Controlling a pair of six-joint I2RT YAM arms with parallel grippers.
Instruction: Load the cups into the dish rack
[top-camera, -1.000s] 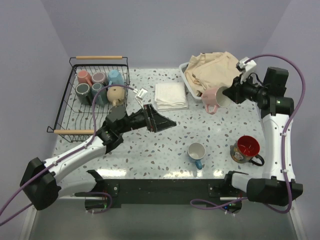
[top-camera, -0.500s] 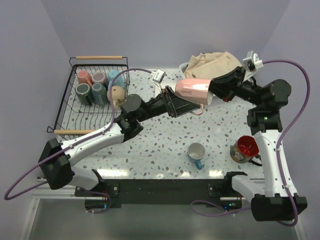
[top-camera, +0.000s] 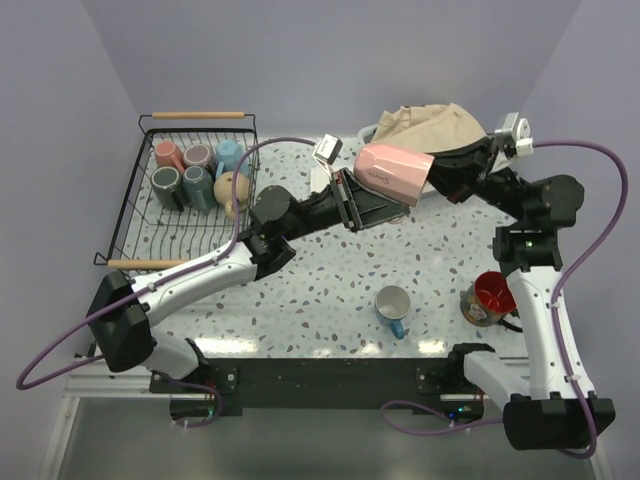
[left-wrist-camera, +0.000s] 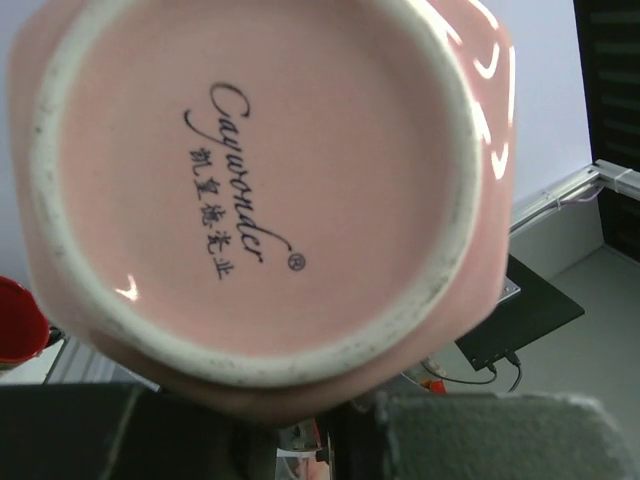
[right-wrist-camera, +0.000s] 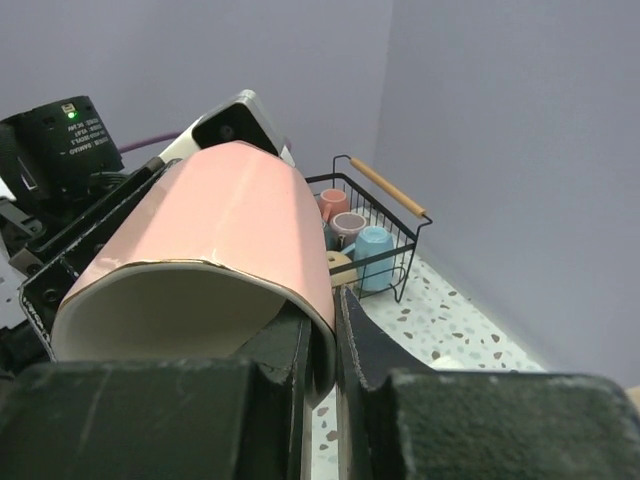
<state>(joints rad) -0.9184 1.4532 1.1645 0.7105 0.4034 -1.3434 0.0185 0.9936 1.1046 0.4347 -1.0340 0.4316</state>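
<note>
A pink cup (top-camera: 393, 170) hangs on its side in the air over the table's far middle, between both grippers. My right gripper (top-camera: 432, 183) is shut on its rim, one finger inside and one outside (right-wrist-camera: 335, 330). My left gripper (top-camera: 385, 207) is shut on the cup's handle; the stamped underside of the pink cup (left-wrist-camera: 260, 180) fills that view. The dish rack (top-camera: 128, 200) stands at the far left with several cups in it, among them a light blue one (top-camera: 230, 155) and a tan one (top-camera: 233, 190). The rack (right-wrist-camera: 395, 215) also shows past the pink cup (right-wrist-camera: 240, 220).
A white cup with a blue handle (top-camera: 393, 305) stands upright near the front middle. A dark patterned cup with a red inside (top-camera: 492, 298) stands at the front right by the right arm. A white tub with beige cloth (top-camera: 430, 125) sits at the back, behind the held cup.
The right arm carried the pink cup left from beside the tub and raised it. The left arm reached across to meet it, and its open jaws closed on the cup.
</note>
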